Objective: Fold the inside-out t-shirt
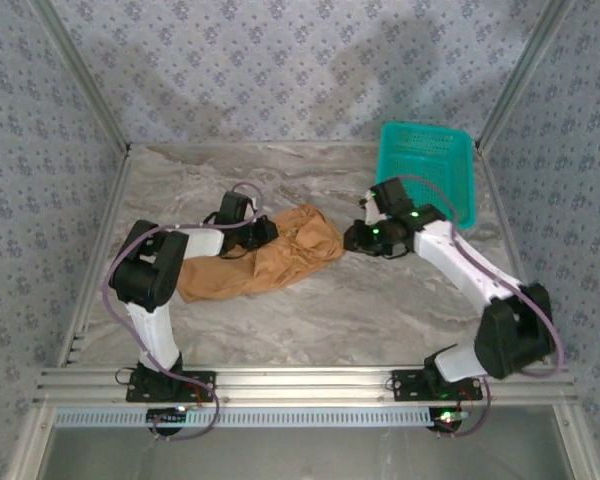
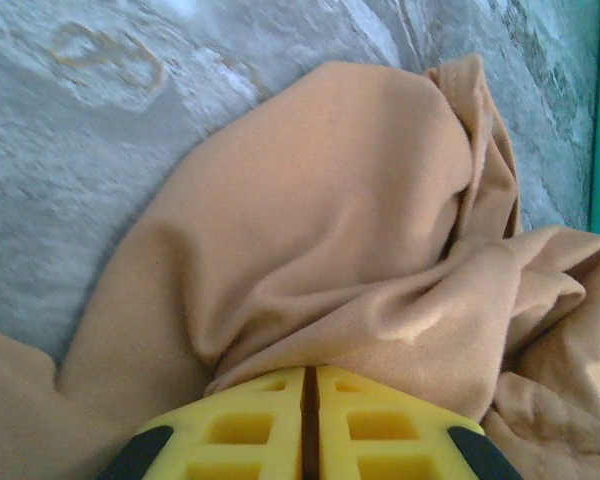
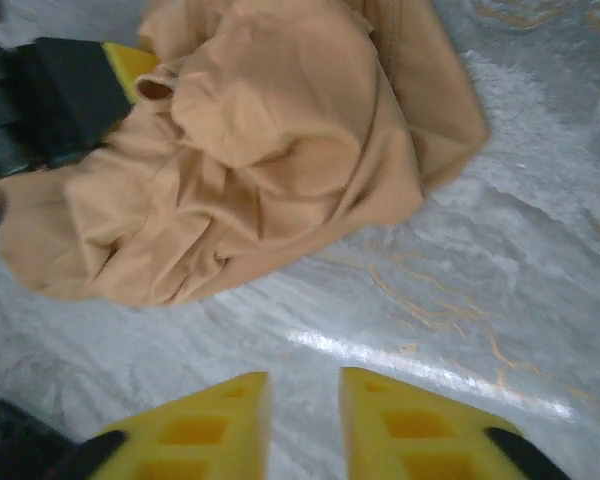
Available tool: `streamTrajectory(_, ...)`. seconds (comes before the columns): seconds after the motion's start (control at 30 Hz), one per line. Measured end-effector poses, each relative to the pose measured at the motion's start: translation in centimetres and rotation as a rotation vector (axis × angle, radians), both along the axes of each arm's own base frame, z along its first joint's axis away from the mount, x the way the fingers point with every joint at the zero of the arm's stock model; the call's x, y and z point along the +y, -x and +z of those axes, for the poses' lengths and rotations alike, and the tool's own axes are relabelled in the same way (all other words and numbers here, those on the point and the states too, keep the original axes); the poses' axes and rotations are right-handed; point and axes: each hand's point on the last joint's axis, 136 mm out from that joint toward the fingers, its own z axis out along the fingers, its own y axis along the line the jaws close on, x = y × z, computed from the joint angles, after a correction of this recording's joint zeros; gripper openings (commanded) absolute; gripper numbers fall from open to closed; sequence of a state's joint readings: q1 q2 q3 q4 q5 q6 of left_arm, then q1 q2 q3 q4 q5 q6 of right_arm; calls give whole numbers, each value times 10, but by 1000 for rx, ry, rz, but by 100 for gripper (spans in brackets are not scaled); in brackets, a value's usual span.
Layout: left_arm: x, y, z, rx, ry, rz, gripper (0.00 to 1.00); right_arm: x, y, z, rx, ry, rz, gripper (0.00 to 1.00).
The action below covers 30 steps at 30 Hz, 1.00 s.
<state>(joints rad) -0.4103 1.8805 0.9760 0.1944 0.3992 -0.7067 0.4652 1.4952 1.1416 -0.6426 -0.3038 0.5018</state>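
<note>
Tan crumpled t-shirt, long axis near-left to far-right | left fingers pinching its fabric | right fingers spread

Both arms are built of white tubular links and bulky black joint housings: the left arm at lower left of the overhead frame, the right arm at its right. Thin purple-grey cables loop along each. Small green lights glow on the right arm's black wrist. Black base blocks sit along the bottom. The left gripper and right gripper carry yellow plastic fingers with square recesses and black outer corners.
</note>
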Motion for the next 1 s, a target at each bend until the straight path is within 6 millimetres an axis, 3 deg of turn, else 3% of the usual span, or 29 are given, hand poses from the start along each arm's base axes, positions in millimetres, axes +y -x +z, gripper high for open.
streamTrajectory(0.1, -4, 5, 11, -19, -9, -21, 11, 31, -21, -19, -16, 81, 40, 36)
streamTrajectory(0.27, -4, 8, 16, -28, -13, -30, 11, 80, -56, -33, -89, 167, 75, 46)
streamTrajectory(0.4, 0, 13, 8, -9, -21, -26, 10, 97, -70, -46, -97, 218, 78, 45)
streamTrajectory(0.43, 2, 14, 5, -2, -22, -23, 10, 97, -73, -51, -88, 233, 74, 42)
streamTrajectory(0.53, 10, 15, 0, 14, -25, -4, 9, 91, -73, -67, -43, 276, 57, 5)
streamTrajectory(0.6, 17, 14, -3, 23, -26, 13, 8, 83, -69, -72, -13, 301, 43, 0)
streamTrajectory(0.7, 24, 12, -5, 31, -29, 32, 5, 74, -68, -64, -16, 311, 27, 0)
streamTrajectory(0.77, 28, 10, -6, 32, -34, 45, 4, 66, -63, -48, -36, 305, 24, 0)
streamTrajectory(1.0, 34, 8, -8, 31, -45, 66, 0, 41, -29, 36, -220, 95, 31, 0)
